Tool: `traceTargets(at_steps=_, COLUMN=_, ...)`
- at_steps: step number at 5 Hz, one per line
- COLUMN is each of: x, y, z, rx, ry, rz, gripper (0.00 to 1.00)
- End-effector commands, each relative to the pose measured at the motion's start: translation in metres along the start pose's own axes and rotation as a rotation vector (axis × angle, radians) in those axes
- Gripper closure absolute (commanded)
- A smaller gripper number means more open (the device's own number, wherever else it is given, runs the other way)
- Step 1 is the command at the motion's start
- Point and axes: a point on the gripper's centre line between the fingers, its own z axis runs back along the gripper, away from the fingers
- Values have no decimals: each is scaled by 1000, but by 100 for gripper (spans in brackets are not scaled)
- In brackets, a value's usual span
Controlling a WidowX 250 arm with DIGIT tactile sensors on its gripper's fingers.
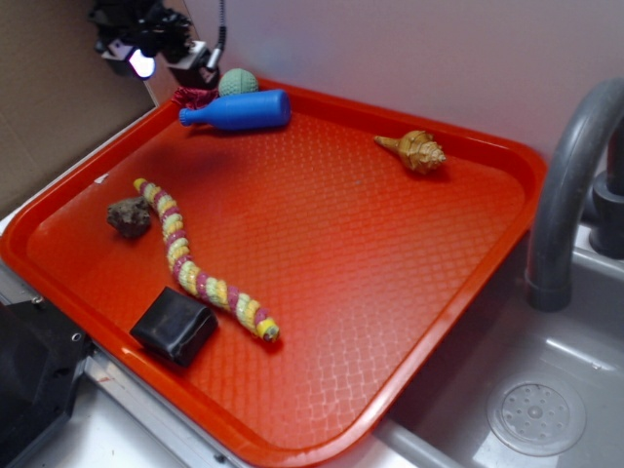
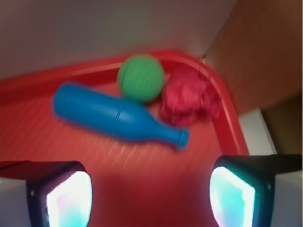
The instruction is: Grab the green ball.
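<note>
While pincer (image 2: 151,189) hangs jaws apart, green ball (image 2: 140,78) lies at 12 o'clock, behind blue bottle (image 2: 113,116), red lump (image 2: 189,101) at its 3 o'clock.

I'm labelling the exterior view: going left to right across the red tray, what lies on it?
Brown rock lump → black pouch → blue bowling-pin bottle → tan spiral seashell. Left out as overlapping: striped knitted snake, green ball, red lump.
</note>
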Motion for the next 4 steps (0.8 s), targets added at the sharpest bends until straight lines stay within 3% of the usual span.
traceTargets(at_steps=1, x=44, y=-16, z=8, rx=26, ry=-65, rz=19, gripper=0)
traceTargets(at_steps=2, x=47, y=-35, z=6, rx=14, ry=-75, rz=-1, gripper=0)
traceTargets(at_steps=3, x=47, y=-41, z=-2, rx=-10, ry=-51, rz=126, gripper=0)
traceTargets(at_steps=4, x=46, y=-44, z=-11, rx=4, ry=-58, rz=152, gripper=0)
